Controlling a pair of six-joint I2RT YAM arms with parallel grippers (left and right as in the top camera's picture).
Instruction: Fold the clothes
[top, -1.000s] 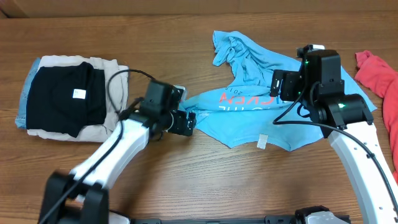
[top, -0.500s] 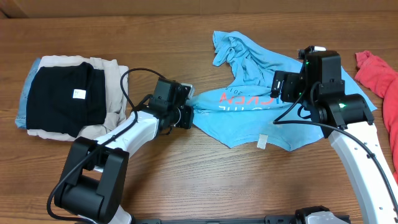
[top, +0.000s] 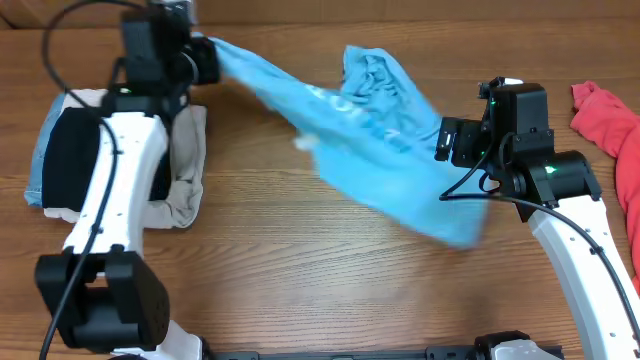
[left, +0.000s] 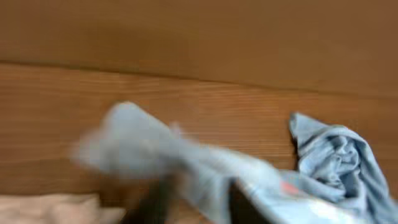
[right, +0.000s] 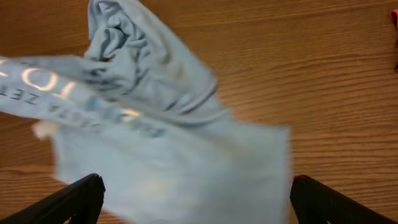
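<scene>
the left gripper (top: 203, 58), near the far left corner of the worktop (top: 300, 285), is clamped on an edge of the sky-blue t-shirt (top: 385, 155). the cloth stretches, blurred, from there across the middle toward the right arm, with a bunched part near the far edge. the right gripper (top: 441, 141) hangs over the shirt's right side, fingers spread wide, grasping nothing. a black garment (top: 70, 150) on a beige garment (top: 185, 190) lies by the left edge. a coral-red garment (top: 612, 115) lies at the right edge.
</scene>
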